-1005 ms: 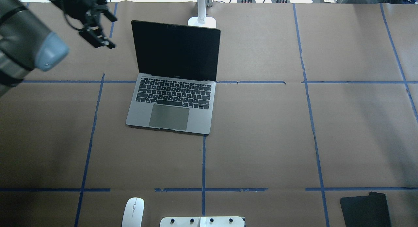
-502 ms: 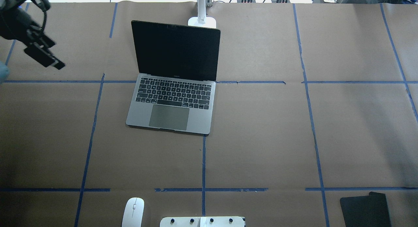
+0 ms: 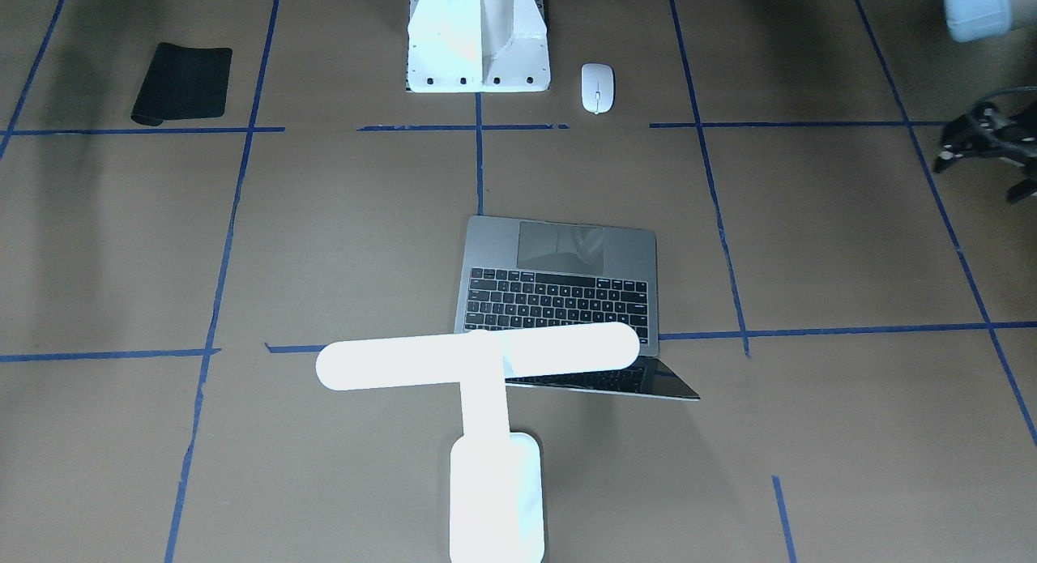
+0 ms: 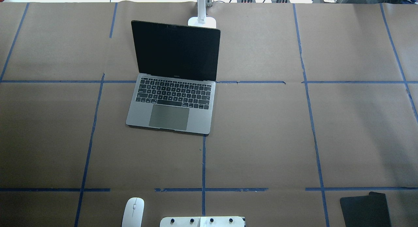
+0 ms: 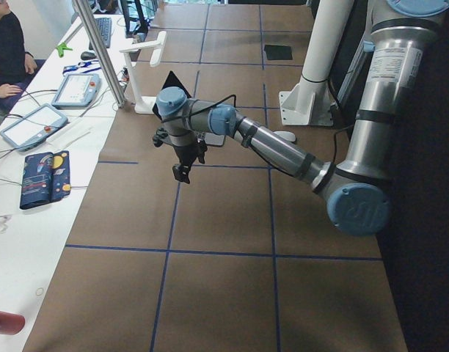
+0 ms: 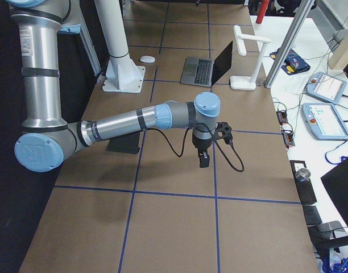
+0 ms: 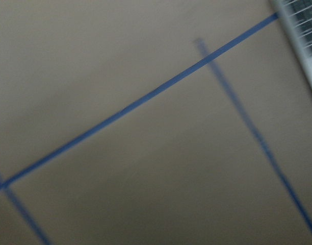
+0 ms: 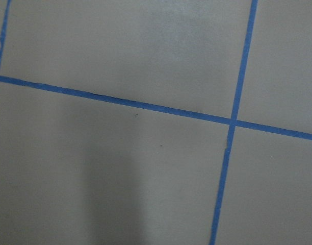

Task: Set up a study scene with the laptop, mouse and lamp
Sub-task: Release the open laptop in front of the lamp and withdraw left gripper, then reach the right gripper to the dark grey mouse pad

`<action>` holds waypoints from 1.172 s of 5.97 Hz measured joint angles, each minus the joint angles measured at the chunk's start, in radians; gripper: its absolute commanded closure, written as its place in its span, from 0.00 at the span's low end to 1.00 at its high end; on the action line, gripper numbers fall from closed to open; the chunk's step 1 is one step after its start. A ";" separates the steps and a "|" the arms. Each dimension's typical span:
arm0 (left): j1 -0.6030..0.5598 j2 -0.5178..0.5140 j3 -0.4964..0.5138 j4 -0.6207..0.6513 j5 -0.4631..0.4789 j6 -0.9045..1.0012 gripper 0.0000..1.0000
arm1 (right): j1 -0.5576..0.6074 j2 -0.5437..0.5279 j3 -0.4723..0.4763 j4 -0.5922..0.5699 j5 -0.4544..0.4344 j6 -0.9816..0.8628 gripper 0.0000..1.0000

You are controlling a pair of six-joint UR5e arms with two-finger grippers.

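The grey laptop (image 4: 173,89) stands open at the table's middle-left, its screen dark. The white lamp (image 3: 478,360) stands right behind its lid; only the lamp's base (image 4: 202,22) shows from overhead. The white mouse (image 4: 133,212) lies at the near edge beside the pedestal. My left gripper (image 5: 182,173) hangs over bare paper well left of the laptop, and it is open. My right gripper (image 6: 203,159) hangs over bare paper far to the right, and I cannot tell whether it is open. Neither gripper shows in the overhead view.
A black mouse pad (image 4: 365,210) lies at the near right corner. The white bolted pedestal (image 4: 202,221) sits at the near edge, centre. Blue tape lines cross the brown paper. The left wrist view is blurred and shows the laptop's corner (image 7: 304,30).
My left arm has swung leftward away from the laptop and left the overhead view. The laptop, lamp and mouse have not moved.
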 measured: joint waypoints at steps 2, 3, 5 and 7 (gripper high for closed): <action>-0.098 0.073 0.005 -0.021 0.003 0.008 0.00 | -0.096 -0.102 0.193 0.006 0.026 0.247 0.00; -0.109 0.084 0.005 -0.037 0.004 0.008 0.00 | -0.136 -0.186 0.252 0.085 0.029 0.329 0.00; -0.114 0.089 -0.002 -0.045 0.004 0.007 0.00 | -0.252 -0.385 0.255 0.540 0.031 0.637 0.00; -0.115 0.094 -0.008 -0.045 0.003 0.006 0.00 | -0.383 -0.511 0.214 0.882 0.017 0.874 0.00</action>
